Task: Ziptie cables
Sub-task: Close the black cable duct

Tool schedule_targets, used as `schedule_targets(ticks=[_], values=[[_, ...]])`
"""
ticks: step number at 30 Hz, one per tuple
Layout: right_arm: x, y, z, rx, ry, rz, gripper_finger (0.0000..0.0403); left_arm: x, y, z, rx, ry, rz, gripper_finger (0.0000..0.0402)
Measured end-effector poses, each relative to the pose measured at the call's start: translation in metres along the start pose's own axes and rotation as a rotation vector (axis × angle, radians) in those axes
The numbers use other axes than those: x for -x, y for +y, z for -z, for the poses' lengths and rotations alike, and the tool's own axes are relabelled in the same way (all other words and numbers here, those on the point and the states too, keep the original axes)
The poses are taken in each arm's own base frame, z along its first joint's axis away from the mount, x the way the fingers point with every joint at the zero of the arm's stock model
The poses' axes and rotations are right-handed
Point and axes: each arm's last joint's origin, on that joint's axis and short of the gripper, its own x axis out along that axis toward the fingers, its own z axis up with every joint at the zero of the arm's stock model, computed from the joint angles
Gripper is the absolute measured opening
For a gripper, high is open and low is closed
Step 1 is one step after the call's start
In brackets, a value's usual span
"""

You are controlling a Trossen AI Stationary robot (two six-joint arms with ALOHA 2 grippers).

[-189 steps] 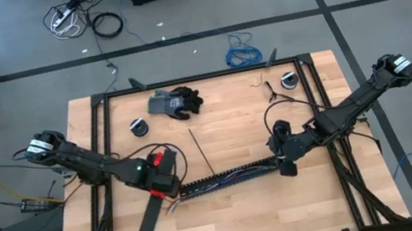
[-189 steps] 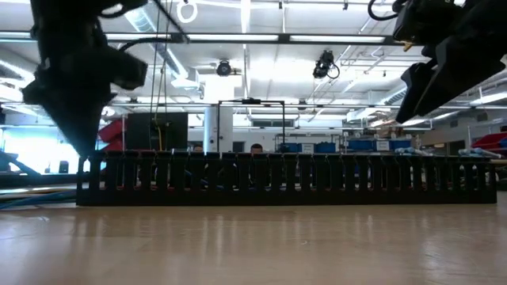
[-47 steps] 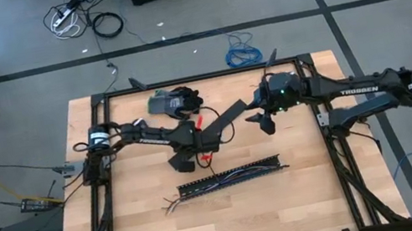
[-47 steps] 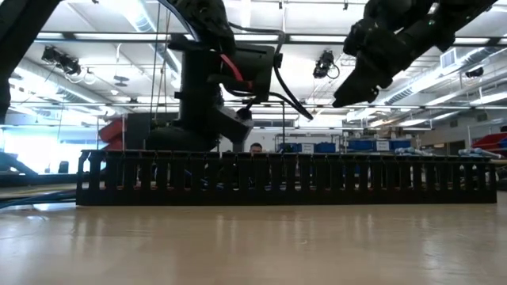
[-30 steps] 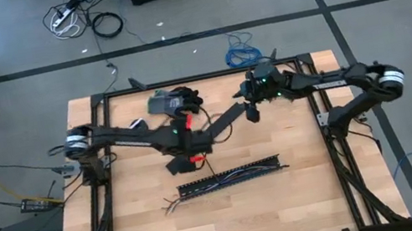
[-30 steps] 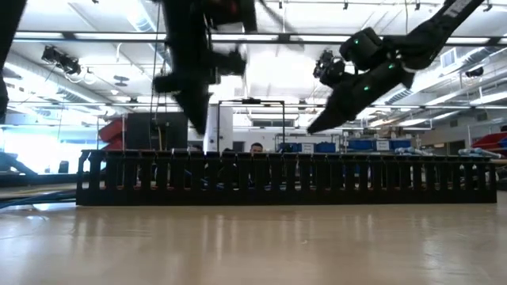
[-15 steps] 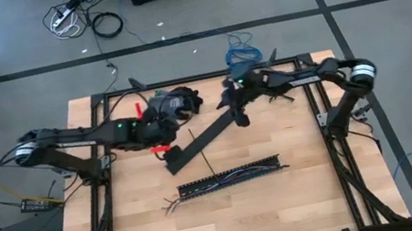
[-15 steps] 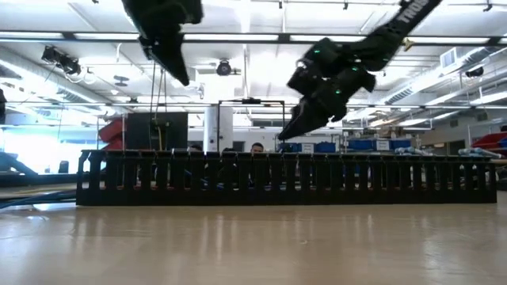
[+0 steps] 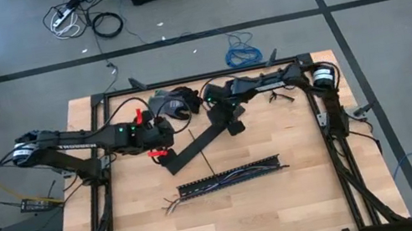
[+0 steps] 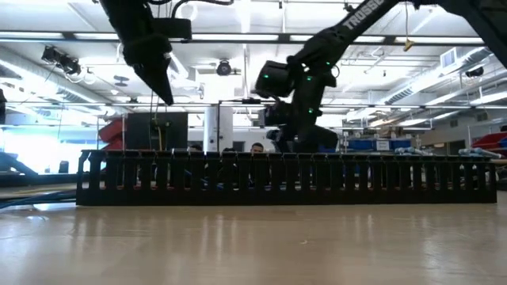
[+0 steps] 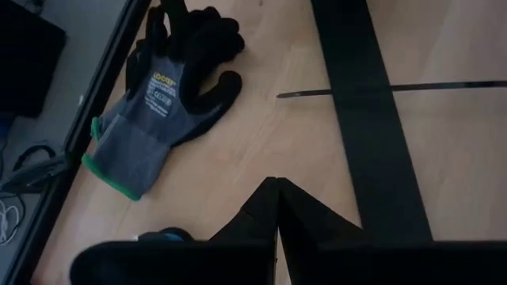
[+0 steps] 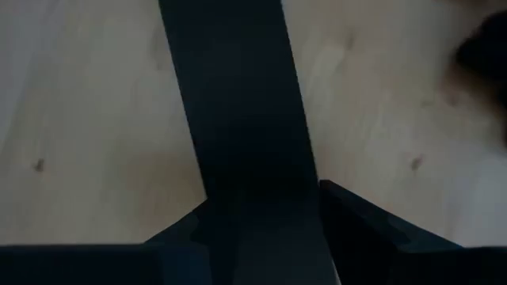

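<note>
High view: the cables lie inside the black slotted channel near the table's middle, their splayed ends spilling out toward the left edge. A flat black strip lies behind it.

Left wrist view: the left hand, pressed together, hangs beside a glove.

Right wrist view: the right hand straddles the strip with fingers clamped on it.

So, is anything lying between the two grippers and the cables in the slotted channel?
Yes. A flat black strip lies diagonally between them. The right gripper straddles its far end, the left gripper hovers shut beside it. A thin zip tie lies there too, behind the cables.
</note>
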Motion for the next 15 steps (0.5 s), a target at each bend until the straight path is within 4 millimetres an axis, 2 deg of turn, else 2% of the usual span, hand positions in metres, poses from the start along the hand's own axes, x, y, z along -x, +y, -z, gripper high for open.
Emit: schedule_targets(ticks=[8, 15], values=[[-0.006, 0.028, -0.027, 0.157, 0.064, 0.034, 0.0165, -0.002, 0.001, 0.001, -0.026, -0.006, -0.036, 0.0001], [-0.004, 0.048, -0.036, 0.22, 0.188, 0.15, 0.0163, -0.002, 0.001, 0.001, -0.035, -0.004, -0.036, 0.0001]])
